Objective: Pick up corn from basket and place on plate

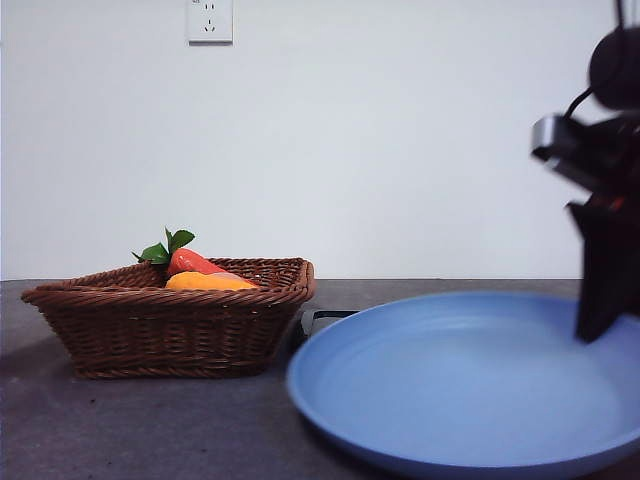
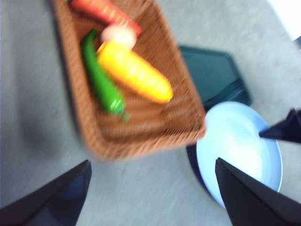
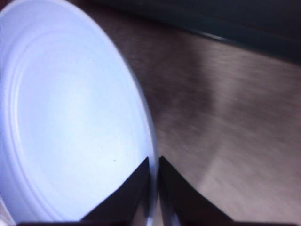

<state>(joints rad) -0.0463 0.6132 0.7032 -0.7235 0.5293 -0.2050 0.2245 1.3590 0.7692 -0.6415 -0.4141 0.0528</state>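
Lying in one basket (image 2: 141, 127) are one corn (image 2: 135, 71), one carrot (image 2: 104, 12), one green pod (image 2: 101, 80); left gripper (image 2: 150, 188) gapes wide, empty; right gripper (image 3: 154, 176) nearly closed at one plate's (image 3: 70, 117) rim; left wrist view blurred.

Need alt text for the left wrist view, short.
Seen from above, a brown wicker basket holds the corn, a green pepper-like vegetable, a carrot and a small pale round item. The left gripper hangs open above the table near the basket; beside it the light blue plate overlaps a dark tray. The image is blurred.
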